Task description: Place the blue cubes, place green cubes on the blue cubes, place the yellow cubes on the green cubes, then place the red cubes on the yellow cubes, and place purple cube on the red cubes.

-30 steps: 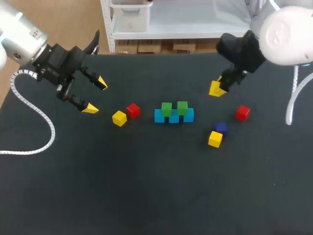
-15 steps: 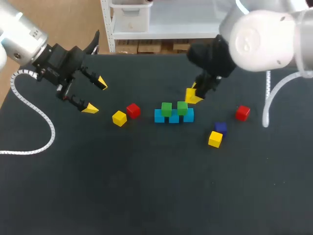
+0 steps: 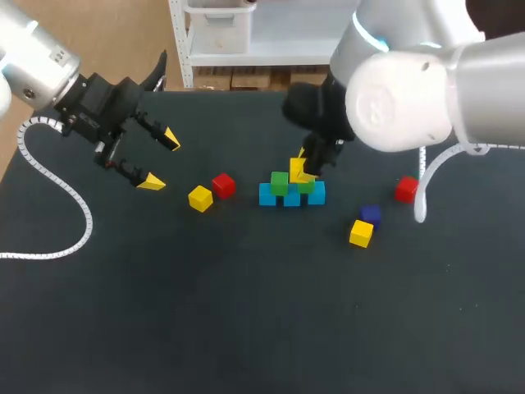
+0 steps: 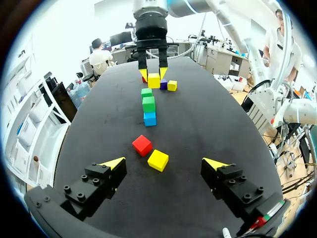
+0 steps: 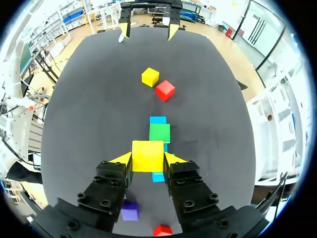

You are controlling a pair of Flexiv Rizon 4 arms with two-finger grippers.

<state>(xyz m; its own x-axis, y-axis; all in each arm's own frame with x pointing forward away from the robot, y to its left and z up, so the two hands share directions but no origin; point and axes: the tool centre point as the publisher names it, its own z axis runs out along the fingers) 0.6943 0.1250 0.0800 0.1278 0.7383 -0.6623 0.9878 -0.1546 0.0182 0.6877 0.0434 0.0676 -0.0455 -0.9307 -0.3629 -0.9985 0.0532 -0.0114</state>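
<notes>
**A:** Swinging in from two o'clock over the last second, the right claw (image 3: 303,171) now hangs over the stack. What's it carrying?

**B:** It is clamped on a yellow cube (image 5: 147,155), one finger on either side, just over the two green cubes (image 3: 280,182). Those sit on the blue cubes (image 3: 291,197) at mid-counter (image 3: 246,312). I can't tell if it touches them. It's held centred, I'd judge, to bridge both greens.

**A:** And the rest?

**B:** From the stack, a second yellow cube (image 3: 199,198) and a red cube (image 3: 223,185) lie at nine o'clock. A third yellow cube (image 3: 360,233) and the purple cube (image 3: 370,215) are at four, and another red cube (image 3: 406,190) is at three. The left claw (image 3: 160,160) hovers at ten o'clock, fingers wide apart and empty, probably parked clear.
</notes>
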